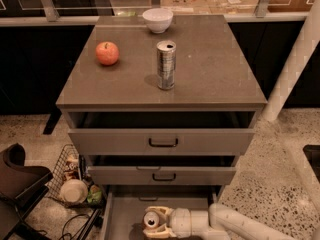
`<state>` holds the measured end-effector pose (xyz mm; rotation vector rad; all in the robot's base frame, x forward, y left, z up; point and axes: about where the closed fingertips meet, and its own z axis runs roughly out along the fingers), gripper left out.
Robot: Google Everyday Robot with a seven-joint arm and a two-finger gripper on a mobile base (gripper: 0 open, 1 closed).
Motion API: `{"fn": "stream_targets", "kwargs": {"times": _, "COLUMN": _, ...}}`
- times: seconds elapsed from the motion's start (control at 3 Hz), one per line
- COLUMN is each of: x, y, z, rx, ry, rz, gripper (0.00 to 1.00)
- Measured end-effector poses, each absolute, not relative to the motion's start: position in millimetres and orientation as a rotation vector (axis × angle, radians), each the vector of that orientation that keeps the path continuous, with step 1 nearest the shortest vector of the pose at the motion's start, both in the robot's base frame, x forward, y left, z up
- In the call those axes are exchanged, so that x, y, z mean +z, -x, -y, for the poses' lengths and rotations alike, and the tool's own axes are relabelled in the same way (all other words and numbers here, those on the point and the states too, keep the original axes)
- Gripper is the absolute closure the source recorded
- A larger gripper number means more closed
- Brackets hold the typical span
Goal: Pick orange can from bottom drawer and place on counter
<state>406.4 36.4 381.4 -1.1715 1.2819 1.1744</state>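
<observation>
The orange can (151, 219), its silver top facing up, is held up off the floor of the open bottom drawer (125, 211) at the front of the cabinet. My gripper (148, 221) reaches into that drawer from the right on a white arm (235, 224). Its pale fingers (159, 211) lie on either side of the can and close on it. The can is well above the drawer floor. The counter (215, 69) is the grey-brown speckled top of the cabinet, above the drawers.
On the counter stand a tall silver can (166, 64), a red apple (107, 53) and a white bowl (157, 19). The two upper drawers (162, 141) are slightly open above my arm. A wire basket (75, 179) and a dark chair (17, 179) stand at the left, a white pillar (295, 69) at the right.
</observation>
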Motion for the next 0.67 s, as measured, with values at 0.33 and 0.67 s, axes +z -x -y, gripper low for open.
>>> {"fn": "stream_targets", "kwargs": {"times": 0.33, "x": 425.6, "y": -394.9, "z": -16.7, "rx": 1.109, "ry": 1.191, "rz": -1.22, "gripper": 1.0}}
{"fn": "stream_targets", "kwargs": {"times": 0.67, "x": 465.9, "y": -390.4, "z": -3.5, "rx": 1.057, "ry": 1.187, "rz": -1.219, "gripper": 1.0}}
